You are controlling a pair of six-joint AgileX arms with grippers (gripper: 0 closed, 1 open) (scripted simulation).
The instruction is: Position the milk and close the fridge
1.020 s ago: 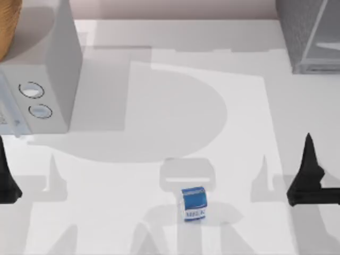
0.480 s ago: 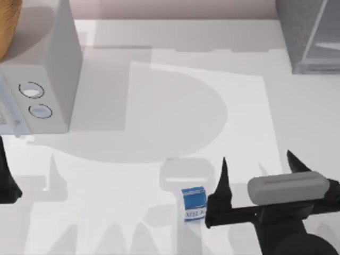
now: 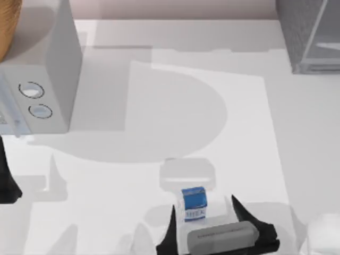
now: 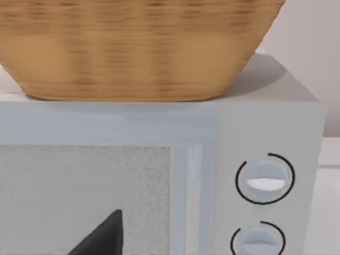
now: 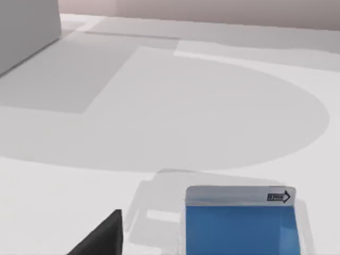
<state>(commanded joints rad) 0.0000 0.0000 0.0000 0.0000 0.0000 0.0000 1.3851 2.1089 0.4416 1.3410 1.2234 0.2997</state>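
The right pincer (image 3: 204, 215) has swung in from the counter's right since half a second ago and now sits at the near edge, fingers spread wide with the milk (image 3: 194, 203) standing between the 2 tips, touching neither that I can see. The milk has not shifted. It is a small upright carton, blue on top, with a white lower band and blue lettering. The fridge (image 3: 311, 34) sits well beyond the pincer, far right. The left pincer (image 3: 6, 180) stays parked at the left edge; I cannot tell its opening.
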